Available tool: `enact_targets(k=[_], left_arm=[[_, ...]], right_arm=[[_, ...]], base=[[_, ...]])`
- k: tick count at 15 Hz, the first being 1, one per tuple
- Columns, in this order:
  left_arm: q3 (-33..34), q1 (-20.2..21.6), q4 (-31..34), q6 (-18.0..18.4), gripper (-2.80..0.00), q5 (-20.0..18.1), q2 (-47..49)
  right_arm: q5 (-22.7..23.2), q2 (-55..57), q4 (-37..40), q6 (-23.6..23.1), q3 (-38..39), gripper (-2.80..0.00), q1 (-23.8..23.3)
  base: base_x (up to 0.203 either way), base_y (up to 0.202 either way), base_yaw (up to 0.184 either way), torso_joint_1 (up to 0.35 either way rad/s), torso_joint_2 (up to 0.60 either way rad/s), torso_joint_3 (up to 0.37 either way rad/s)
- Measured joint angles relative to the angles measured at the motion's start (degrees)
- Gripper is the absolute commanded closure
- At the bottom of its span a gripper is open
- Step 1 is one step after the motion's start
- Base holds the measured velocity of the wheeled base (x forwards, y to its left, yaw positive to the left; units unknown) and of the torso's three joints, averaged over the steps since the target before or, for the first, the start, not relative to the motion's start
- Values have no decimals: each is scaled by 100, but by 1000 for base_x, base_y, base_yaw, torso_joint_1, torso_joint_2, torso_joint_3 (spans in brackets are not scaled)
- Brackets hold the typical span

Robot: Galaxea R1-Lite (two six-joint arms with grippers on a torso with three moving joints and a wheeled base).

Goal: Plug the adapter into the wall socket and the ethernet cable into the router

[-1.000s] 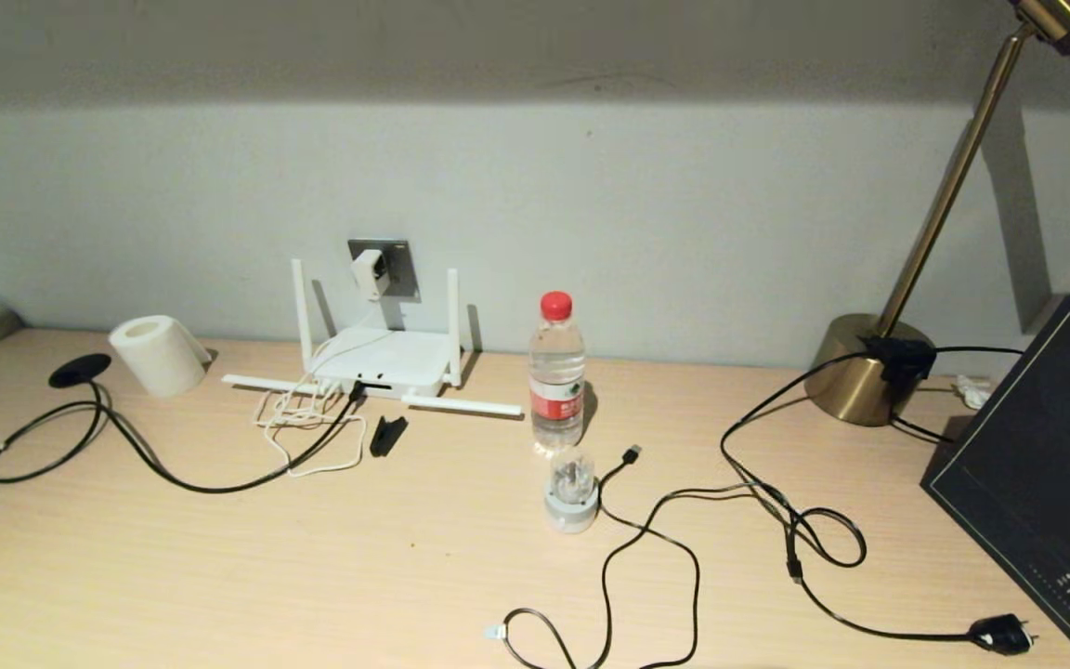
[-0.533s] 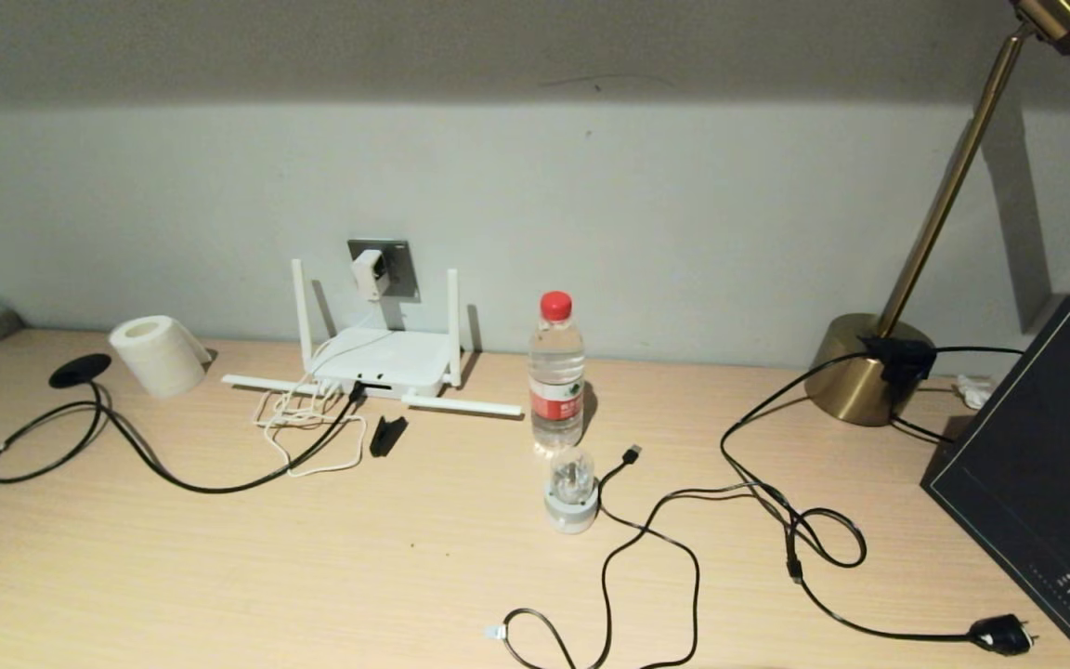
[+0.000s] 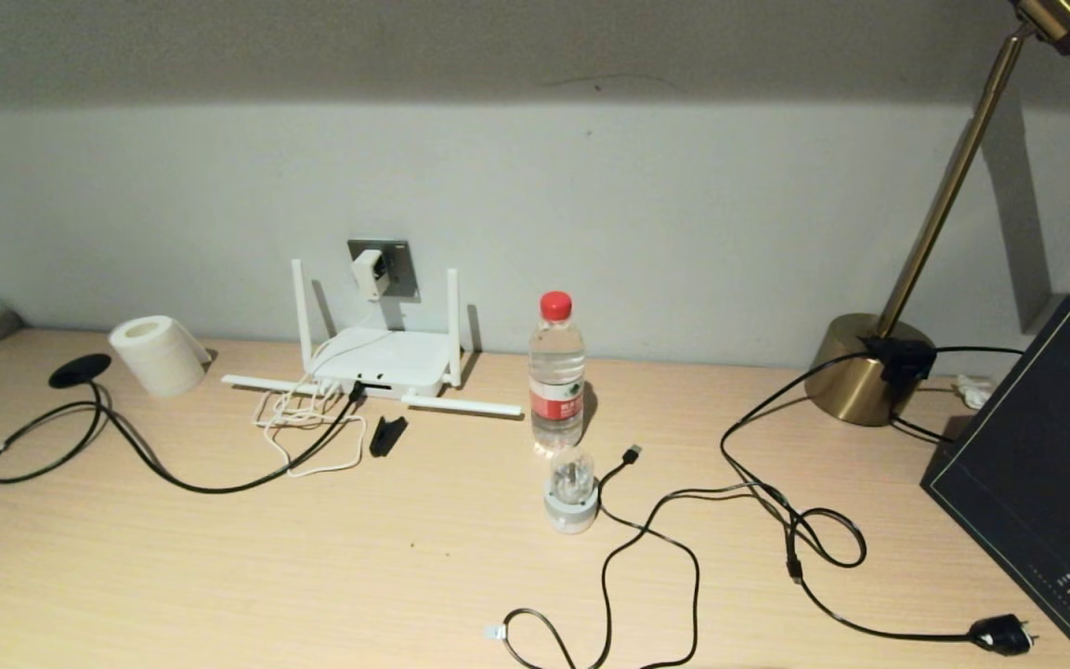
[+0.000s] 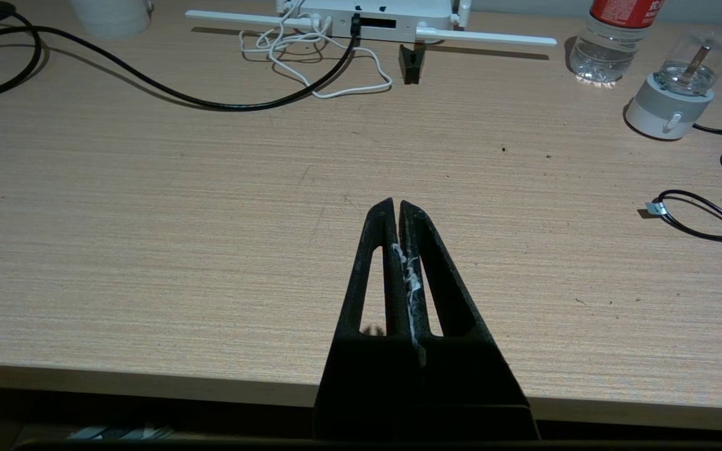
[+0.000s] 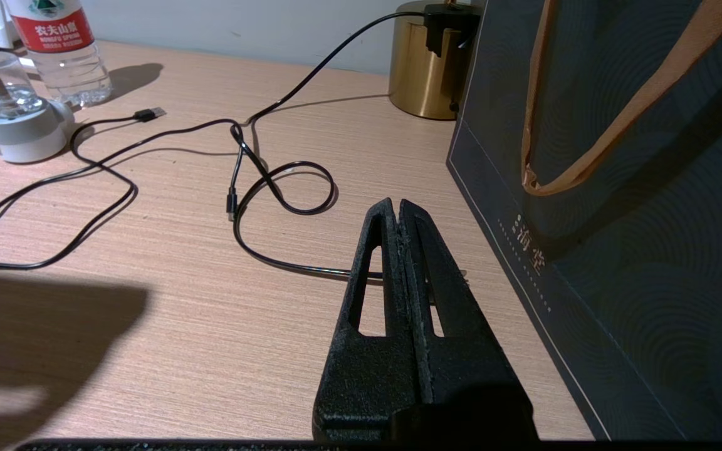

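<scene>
Adapter [image 3: 367, 273] is seated in the wall socket [image 3: 395, 266], its white cord [image 3: 305, 437] dropping in loose loops onto the counter [image 3: 405, 576] in front of the router [image 3: 384, 364]. Ethernet cable [image 3: 173, 478] is plugged into the router's front edge; I see the black connector in a port in the left wrist view. Small black clip [image 3: 387, 435] lies just in front of the router. Water bottle [image 3: 556, 370] stands to the router's right, round white-and-clear container [image 3: 571, 490] near it.

Left gripper [image 4: 397, 205]: jaws closed, nothing in them, hovering over bare counter near its front edge. Right gripper [image 5: 395, 203]: jaws closed, empty, parked over the counter beside the dark bag [image 5: 637, 188], above the black lamp cord [image 5: 273, 188].
</scene>
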Motion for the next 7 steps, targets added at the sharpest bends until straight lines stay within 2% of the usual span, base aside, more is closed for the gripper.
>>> enact_targets(k=[7], left_arm=[[1,0,-2,0,0,2,-9]], right_arm=[[0,0,-6,-14,0,0,0]], base=[[0,0,0,0,0,0]])
